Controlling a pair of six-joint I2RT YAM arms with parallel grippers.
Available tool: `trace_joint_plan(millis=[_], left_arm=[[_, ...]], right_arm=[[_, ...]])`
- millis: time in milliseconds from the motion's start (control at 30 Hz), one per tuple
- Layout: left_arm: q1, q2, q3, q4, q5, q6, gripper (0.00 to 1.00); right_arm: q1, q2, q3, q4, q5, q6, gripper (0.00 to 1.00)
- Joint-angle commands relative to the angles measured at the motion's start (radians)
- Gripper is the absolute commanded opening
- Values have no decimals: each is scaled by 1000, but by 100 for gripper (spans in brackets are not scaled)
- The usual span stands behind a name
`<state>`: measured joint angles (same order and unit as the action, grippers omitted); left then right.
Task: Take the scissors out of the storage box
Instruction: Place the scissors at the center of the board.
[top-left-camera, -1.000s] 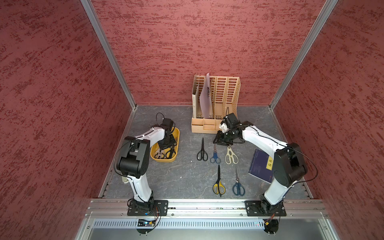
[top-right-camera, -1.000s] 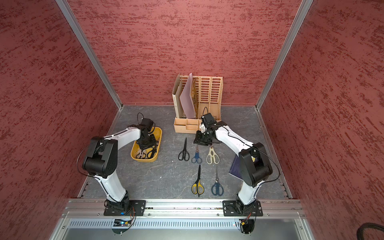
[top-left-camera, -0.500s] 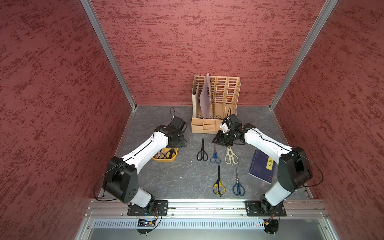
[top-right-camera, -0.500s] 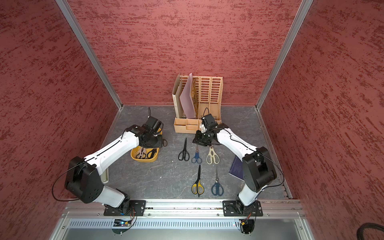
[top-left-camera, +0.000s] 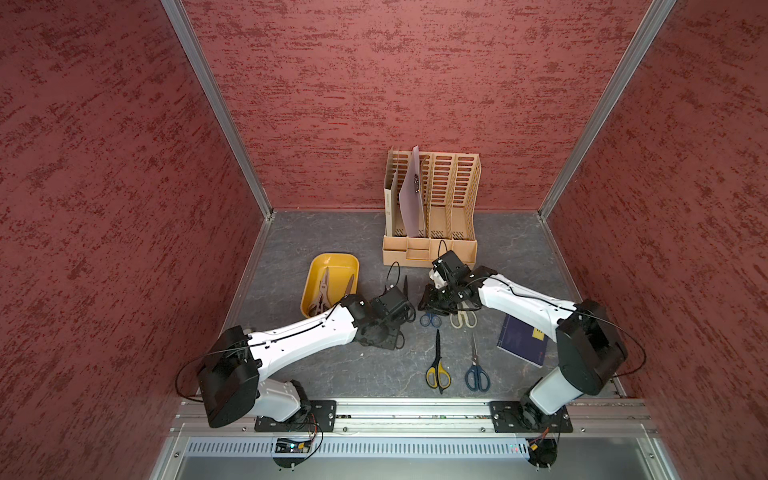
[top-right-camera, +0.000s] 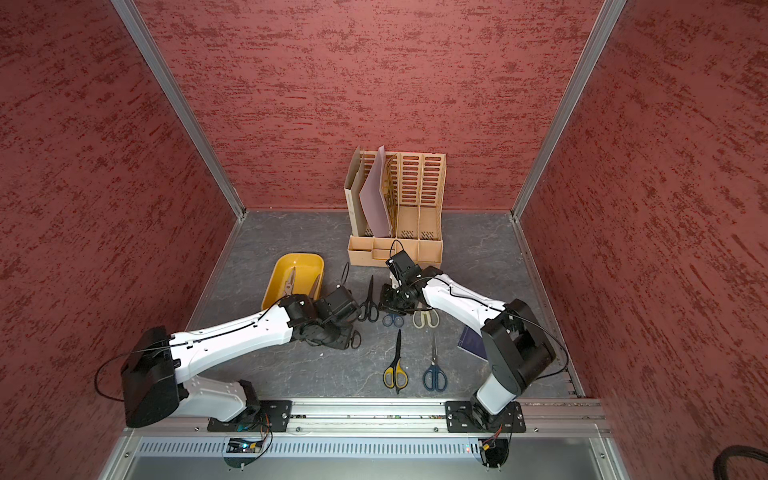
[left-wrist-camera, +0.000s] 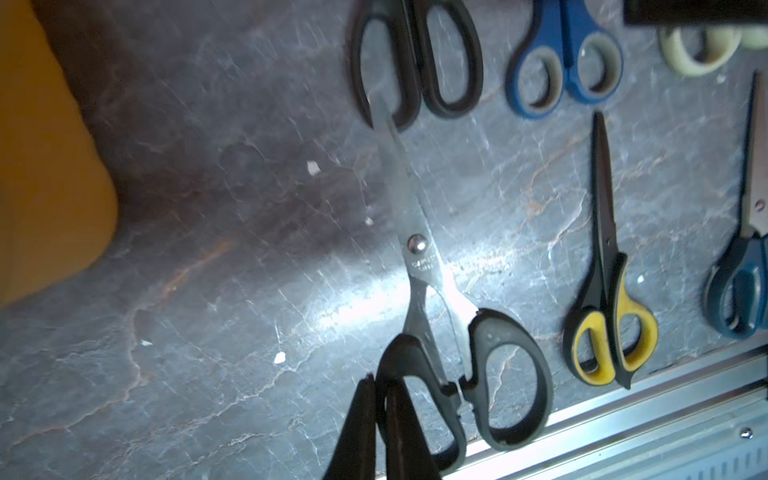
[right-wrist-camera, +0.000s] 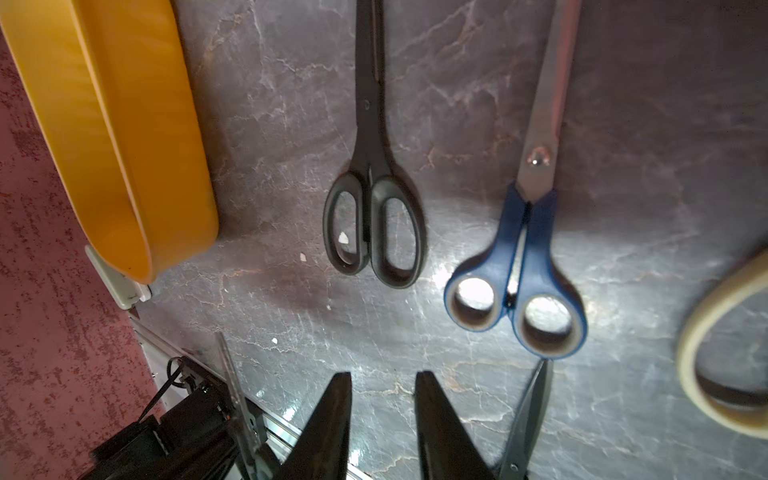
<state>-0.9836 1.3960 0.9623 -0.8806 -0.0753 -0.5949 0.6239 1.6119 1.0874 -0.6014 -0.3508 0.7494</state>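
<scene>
The mustard storage box (top-left-camera: 332, 264) (top-right-camera: 300, 264) lies at the left with two pairs of scissors (top-left-camera: 322, 291) inside. My left gripper (left-wrist-camera: 382, 382) (top-left-camera: 380, 332) is right of the box, shut on one handle loop of black-handled, silver-bladed scissors (left-wrist-camera: 419, 257). On the floor beyond lie black scissors (top-right-camera: 368, 303) (right-wrist-camera: 374, 208), blue scissors (top-left-camera: 431, 320) (right-wrist-camera: 519, 270), cream shears (top-left-camera: 463, 319), a yellow-and-black pair (top-left-camera: 437, 372) (left-wrist-camera: 611, 324) and a dark blue pair (top-left-camera: 476, 374). My right gripper (right-wrist-camera: 383, 376) (top-left-camera: 432, 301) hangs open over the floor by the blue scissors' handles, holding nothing.
A tall tan file organiser (top-left-camera: 432, 208) stands at the back centre, just behind the right wrist. A dark blue notebook (top-left-camera: 521, 338) lies at the right under the right arm. The metal rail (top-left-camera: 415, 409) runs along the front edge. Red walls close in three sides.
My left arm has swung out of the storage box toward the centre and front, carrying the black-handled scissors. The right gripper has stayed near the blue scissors.
</scene>
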Motion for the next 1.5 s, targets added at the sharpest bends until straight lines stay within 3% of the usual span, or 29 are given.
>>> trace_joint_plan(millis=[0,233,767,933,1067,1200,1333,1467], left_arm=[[-53,0,-46,72,17,-74,0],[-150,79,-64,94,20,-123,0],[-159,200,-53,101,24,-148,1],[-161,185,-45,84,2,-145,22],[-156,133,-29,48,-28,-137,30],[-85,39,-6,1,-11,-90,30],[98,-62,17,-46,87,26,31],[271,-112,62,-121,106,136,31]], right_arm=[[2,-41,-23,35,54,36,31],[7,-46,-49,30,68,47,30],[10,-20,-15,-21,105,10,30],[9,-1,7,-25,103,1,29],[10,9,23,-26,106,0,29],[10,19,50,-33,105,-7,29],[10,38,101,-61,107,-28,29],[8,61,153,-86,111,-49,29]])
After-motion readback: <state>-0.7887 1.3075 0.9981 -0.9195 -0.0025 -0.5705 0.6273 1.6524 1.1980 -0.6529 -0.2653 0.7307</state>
